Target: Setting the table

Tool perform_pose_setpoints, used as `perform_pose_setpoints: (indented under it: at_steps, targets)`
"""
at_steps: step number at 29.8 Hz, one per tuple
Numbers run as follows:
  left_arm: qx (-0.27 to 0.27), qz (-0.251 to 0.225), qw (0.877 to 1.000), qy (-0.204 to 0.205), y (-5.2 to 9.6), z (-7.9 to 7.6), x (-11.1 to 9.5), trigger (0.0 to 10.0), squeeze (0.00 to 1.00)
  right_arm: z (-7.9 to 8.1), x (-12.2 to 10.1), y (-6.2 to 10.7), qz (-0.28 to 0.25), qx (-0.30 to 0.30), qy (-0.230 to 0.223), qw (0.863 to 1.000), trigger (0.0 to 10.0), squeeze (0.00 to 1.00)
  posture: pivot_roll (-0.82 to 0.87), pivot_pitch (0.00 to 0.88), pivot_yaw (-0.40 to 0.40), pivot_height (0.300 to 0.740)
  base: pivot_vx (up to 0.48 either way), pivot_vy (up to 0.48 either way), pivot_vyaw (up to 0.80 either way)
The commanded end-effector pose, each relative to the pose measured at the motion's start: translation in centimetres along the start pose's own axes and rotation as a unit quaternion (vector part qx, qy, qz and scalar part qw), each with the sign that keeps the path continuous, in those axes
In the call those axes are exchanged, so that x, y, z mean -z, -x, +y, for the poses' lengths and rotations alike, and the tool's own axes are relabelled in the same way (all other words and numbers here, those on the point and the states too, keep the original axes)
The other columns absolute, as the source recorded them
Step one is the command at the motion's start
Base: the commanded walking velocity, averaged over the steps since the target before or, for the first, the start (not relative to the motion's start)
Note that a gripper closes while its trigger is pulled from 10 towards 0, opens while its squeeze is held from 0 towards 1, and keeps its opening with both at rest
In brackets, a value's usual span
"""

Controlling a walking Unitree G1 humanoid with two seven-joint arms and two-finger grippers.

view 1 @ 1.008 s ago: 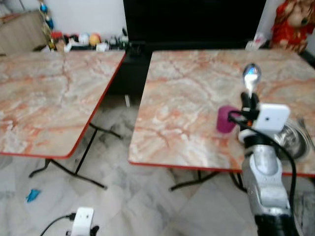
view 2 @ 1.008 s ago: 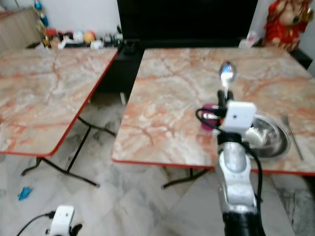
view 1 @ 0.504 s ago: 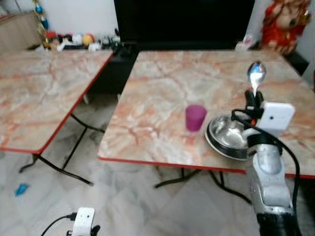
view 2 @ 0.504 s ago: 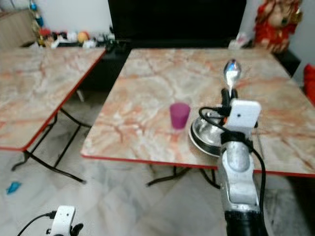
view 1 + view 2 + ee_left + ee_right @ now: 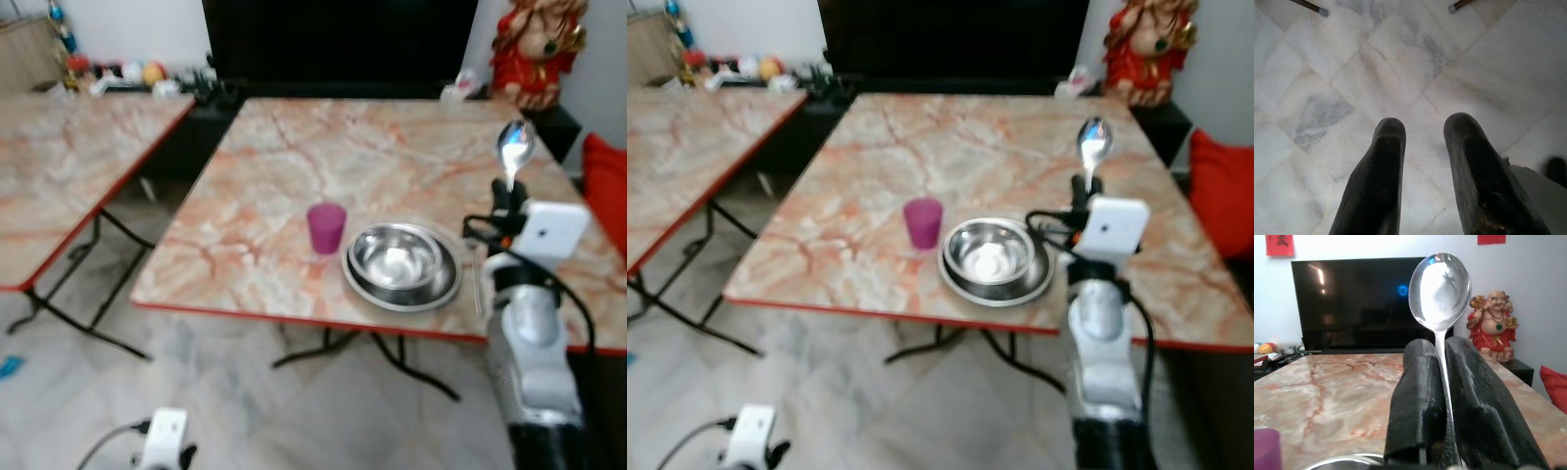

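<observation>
Spoon [image 5: 1440, 286] sits pinched upright between our right gripper [image 5: 1442, 362] fingers, bowl [image 5: 991, 257] and purple cup [image 5: 923, 222] on the table [image 5: 970, 147] just left of it, left gripper [image 5: 1422, 129] hanging spread over the floor [image 5: 1400, 63].

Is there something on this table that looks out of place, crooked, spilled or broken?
Nothing stands out. The purple cup stands upright beside the steel bowl, which sits level in its plate near the table front edge; nothing is spilled. The spoon is not yet laid: the right tool holds it upright, bowl end up.
</observation>
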State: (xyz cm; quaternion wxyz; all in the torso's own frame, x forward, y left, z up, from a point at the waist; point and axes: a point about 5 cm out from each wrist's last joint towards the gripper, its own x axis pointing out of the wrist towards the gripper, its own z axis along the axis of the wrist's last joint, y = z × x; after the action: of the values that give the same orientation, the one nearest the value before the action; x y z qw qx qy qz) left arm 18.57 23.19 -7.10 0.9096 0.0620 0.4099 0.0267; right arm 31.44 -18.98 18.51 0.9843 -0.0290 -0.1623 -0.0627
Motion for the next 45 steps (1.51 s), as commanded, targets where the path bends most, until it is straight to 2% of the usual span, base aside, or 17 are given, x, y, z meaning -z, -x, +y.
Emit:
perform_pose_setpoints:
  at_steps: [1, 9, 15, 21, 26, 45]
  targets:
    - [0.002, 0.003, 1.0, 0.007, 0.0, 0.0, 0.1, 10.0, 0.0, -0.7, -0.3, -0.1, -0.002, 0.014, 0.004, 1.0, 10.0, 0.0, 0.0, 0.0, 0.053, 0.74, 0.0, 0.0, -0.8]
    - [0.0, 0.0, 1.0, 0.011, 0.0, 0.5, 0.0, 10.0, 0.0, -0.4, -0.3, -0.2, -0.003, 0.011, 0.001, 1.0, 10.0, 0.0, 0.0, 0.0, 0.056, 0.74, 0.0, 0.0, -0.79]
    - [-0.004, 0.004, 1.0, 0.011, 0.1, 1.0, 0.1, 10.0, 0.0, -0.4, -0.3, -0.3, -0.004, 0.011, 0.007, 1.0, 10.0, 0.0, 0.0, 0.001, 0.058, 0.74, 0.0, 0.0, 0.0]
    - [-0.006, 0.011, 0.999, 0.032, 0.2, 0.9, 0.4, 10.0, 0.0, -0.4, -0.3, -0.3, -0.002, 0.01, 0.012, 1.0, 10.0, 0.0, 0.0, 0.001, 0.06, 0.74, 0.0, 0.157, 0.0]
    - [-0.005, 0.013, 1.0, 0.023, 0.2, 0.7, 0.5, 10.0, 0.0, -0.6, -0.3, -0.3, -0.002, 0.011, 0.014, 1.0, 10.0, 0.0, 0.0, 0.003, 0.061, 0.74, 0.0, 0.405, 0.0]
    - [0.003, 0.021, 1.0, 0.02, 0.1, -0.1, 0.6, 10.0, 0.0, -0.8, -0.5, -0.5, -0.004, 0.009, 0.021, 1.0, 10.0, 0.0, -0.01, 0.008, 0.065, 0.74, 0.0, 0.0, 0.0]
